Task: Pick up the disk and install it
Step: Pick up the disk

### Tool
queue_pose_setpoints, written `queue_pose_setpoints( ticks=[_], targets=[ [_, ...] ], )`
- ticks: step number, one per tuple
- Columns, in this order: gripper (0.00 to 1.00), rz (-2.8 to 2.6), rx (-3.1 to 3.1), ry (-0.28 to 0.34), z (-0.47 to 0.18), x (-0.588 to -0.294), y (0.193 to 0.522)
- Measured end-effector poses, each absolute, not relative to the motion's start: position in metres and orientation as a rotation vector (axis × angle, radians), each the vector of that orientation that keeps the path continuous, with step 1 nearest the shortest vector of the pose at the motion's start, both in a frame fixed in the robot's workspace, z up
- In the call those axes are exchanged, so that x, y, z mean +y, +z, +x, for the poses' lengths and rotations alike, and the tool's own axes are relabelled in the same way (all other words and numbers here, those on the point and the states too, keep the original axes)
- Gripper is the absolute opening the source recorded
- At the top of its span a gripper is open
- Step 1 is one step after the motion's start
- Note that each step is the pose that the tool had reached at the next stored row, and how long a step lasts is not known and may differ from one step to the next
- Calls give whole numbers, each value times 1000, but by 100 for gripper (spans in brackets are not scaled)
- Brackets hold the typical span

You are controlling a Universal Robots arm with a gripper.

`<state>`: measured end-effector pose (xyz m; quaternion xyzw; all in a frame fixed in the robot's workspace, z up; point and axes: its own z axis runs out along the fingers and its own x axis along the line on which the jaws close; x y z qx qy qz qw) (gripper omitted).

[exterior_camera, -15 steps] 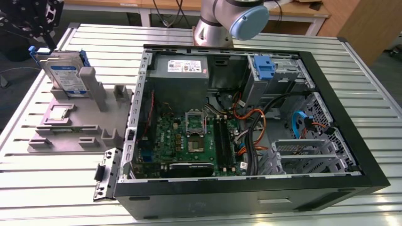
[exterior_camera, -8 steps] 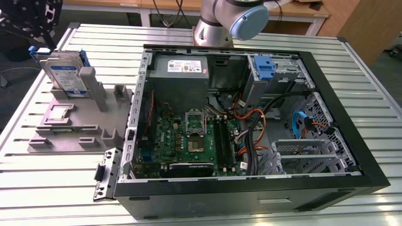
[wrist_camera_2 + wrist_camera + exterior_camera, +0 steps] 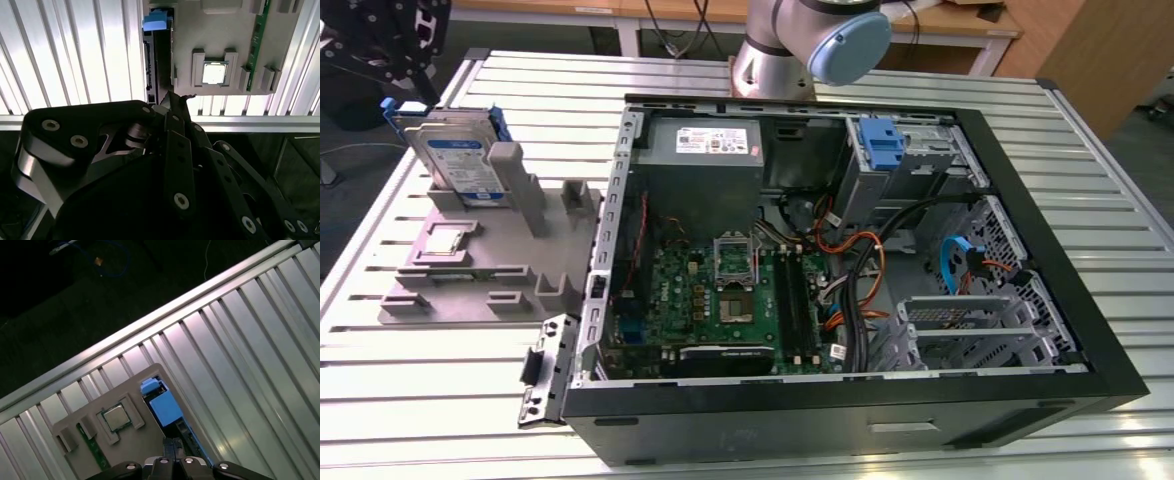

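The disk stands on edge in a slot of the grey holder at the exterior view's left, silver with a blue-and-white label and a blue carrier frame. My black gripper hangs just above and behind its top edge, apart from it. In both wrist views I look down on the disk edge-on, with its blue carrier tab beyond my fingertips. The gripper is shut, its thin fingers pressed together with nothing between them.
An open black computer case fills the middle and right of the slatted metal table. Inside are a grey power supply, a green motherboard and a blue bracket. The holder also carries a processor chip.
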<state>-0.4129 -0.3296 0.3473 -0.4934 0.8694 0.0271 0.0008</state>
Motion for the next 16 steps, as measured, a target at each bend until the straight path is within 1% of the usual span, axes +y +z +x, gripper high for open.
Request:
queue_pose_setpoints(
  ticks=[16],
  targets=[
    [11, -1672, 2660, 85, -413, -330, 347]
  ],
)
